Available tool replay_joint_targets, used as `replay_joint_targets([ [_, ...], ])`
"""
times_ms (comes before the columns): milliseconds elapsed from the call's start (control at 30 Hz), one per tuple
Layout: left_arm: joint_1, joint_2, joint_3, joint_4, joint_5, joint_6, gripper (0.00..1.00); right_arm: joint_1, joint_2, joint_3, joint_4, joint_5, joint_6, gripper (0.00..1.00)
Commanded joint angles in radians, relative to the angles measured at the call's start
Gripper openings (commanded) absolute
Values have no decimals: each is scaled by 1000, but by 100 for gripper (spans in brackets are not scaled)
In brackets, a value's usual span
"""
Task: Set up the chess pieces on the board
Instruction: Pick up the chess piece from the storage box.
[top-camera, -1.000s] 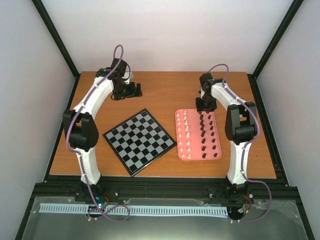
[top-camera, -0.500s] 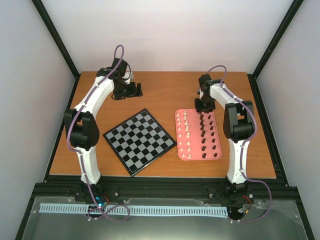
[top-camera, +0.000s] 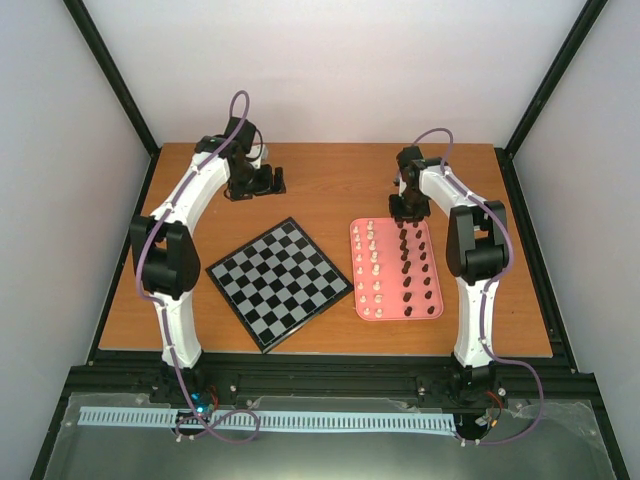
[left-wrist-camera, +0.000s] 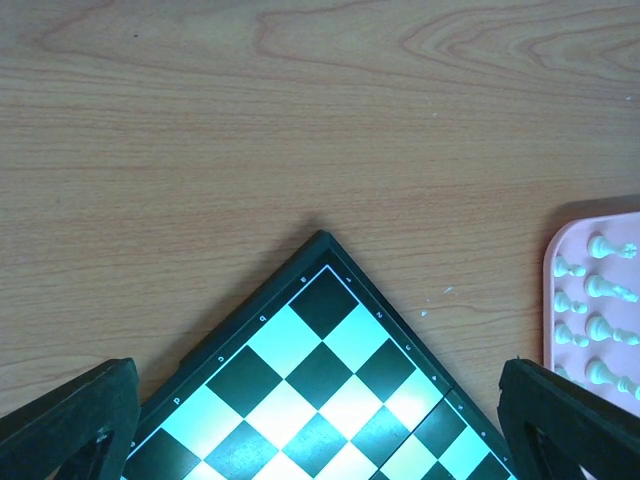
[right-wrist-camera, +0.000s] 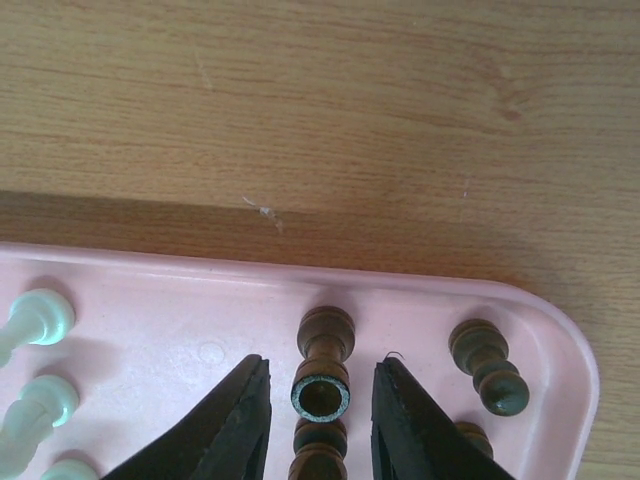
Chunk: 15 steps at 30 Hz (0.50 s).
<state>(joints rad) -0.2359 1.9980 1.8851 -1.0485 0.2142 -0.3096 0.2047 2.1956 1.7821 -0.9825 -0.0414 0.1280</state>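
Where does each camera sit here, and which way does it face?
Top external: above and behind, looking down on table, board, pink tray, both arms.
Left wrist: faces down at the board's corner; fingers of the left gripper in bottom corners.
Right wrist: faces down at the tray's end; right gripper flanks a dark brown piece.
Shared: tray in all three.

The board (top-camera: 278, 283) is a checker of black and pale grey squares inside a thin black rim that carries small pale letters. The tray (top-camera: 391, 285) is plain pink. On it stand dark brown chess pieces (top-camera: 404, 262) and cream-white chess pieces (top-camera: 372, 262), the latter tinted faintly green in the wrist views. The table (top-camera: 330, 180) is orange-brown wood with darker wavy grain. The arms (top-camera: 190, 195) are white with black joints and purple cables (top-camera: 237, 100)
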Motion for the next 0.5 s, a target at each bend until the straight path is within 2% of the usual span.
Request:
replay_joint_targets([
  [0,1,15,42,-12,14,0,100,-1,21,33,5,8,-6,29],
  [467,1,4,29,-15,2,6,100,-1,38,38,-1,-7,-6,26],
])
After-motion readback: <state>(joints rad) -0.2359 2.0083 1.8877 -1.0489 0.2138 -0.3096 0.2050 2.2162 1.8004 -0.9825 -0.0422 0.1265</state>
